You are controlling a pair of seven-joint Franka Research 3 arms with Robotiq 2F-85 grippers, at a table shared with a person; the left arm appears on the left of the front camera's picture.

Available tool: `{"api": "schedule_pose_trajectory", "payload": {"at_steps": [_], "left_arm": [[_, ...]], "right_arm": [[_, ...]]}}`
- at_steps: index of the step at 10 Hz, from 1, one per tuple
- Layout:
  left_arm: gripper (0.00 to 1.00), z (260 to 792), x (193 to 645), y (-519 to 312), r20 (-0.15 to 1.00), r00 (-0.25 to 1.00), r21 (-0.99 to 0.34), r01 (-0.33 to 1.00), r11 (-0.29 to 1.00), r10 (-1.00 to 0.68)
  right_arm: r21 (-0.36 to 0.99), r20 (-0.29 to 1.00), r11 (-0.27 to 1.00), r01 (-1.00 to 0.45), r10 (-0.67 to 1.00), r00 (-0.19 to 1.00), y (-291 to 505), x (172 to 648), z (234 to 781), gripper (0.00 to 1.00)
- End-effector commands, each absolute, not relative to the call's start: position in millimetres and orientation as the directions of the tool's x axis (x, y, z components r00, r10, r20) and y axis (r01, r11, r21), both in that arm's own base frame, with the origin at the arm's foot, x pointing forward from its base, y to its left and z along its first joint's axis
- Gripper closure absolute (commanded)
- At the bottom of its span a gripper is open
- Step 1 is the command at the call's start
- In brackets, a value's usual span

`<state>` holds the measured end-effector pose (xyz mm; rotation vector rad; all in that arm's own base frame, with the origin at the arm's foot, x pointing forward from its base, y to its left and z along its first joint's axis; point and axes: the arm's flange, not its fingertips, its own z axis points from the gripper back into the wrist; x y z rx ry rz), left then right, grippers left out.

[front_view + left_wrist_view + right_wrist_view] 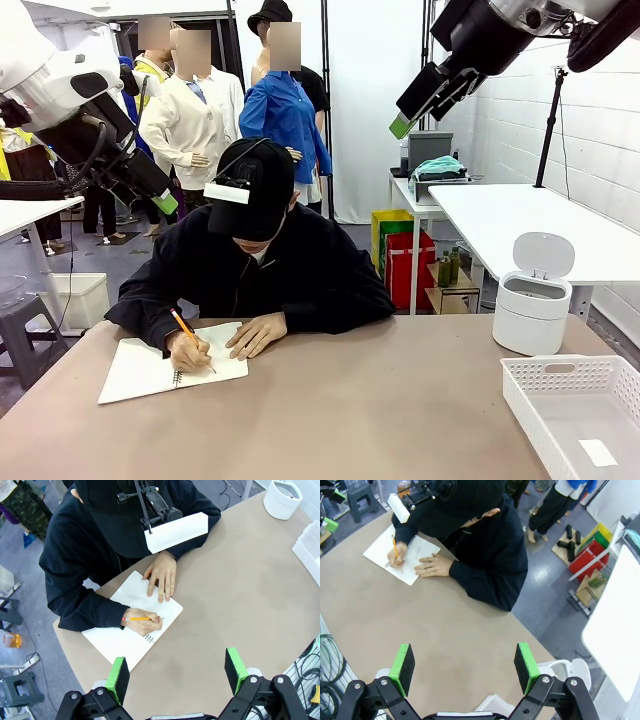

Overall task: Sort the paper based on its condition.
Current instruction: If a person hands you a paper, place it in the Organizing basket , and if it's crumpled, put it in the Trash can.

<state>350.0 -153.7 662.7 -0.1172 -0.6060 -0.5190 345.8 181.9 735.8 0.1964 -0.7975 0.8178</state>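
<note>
Left gripper: the black two-finger left gripper [176, 667] with green pads is spread wide and empty, hanging high over the brown table [350, 400].
Right gripper: the matching right gripper [463, 660] is also spread wide, with nothing between its pads.
Paper: the only paper [142, 597] I can make out is a thin white page, far below and ahead of the left gripper's fingertips. It looks bound into the open white spiral notebook [112, 642], though that is hard to confirm from here.
Person: the writing hand [145, 625] holds an orange pencil [136, 618], and the flat hand [161, 575] presses the page down.
Containers: a round white lidded bin [533, 300], its lid up, and a white slotted plastic basket [560, 375] sit below the right gripper.
Handling: the page is probably very light and limp, and it would crease or tear easily. Lying flat, it gives the pads little purchase.
Hold: pinch a free corner or edge once the page is loose, or take it from the person's hand.
</note>
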Motion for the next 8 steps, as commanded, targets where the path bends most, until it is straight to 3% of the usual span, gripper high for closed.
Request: {"api": "schedule_pose_trajectory", "payload": {"at_steps": [1, 8], "left_arm": [[0.00, 662.9, 350.1, -152.5, 0.570, 0.697, 0.054, 0.496, 0.866, -0.435], [0.00, 662.9, 350.1, -152.5, 0.570, 0.697, 0.054, 0.496, 0.866, -0.435]], "right_arm": [[-0.137, 0.702, 0.685, -0.716, 0.577, 0.418, 181.4, 346.3, 735.6, 0.00], [-0.137, 0.702, 0.685, -0.716, 0.577, 0.418, 181.4, 346.3, 735.6, 0.00]]}}
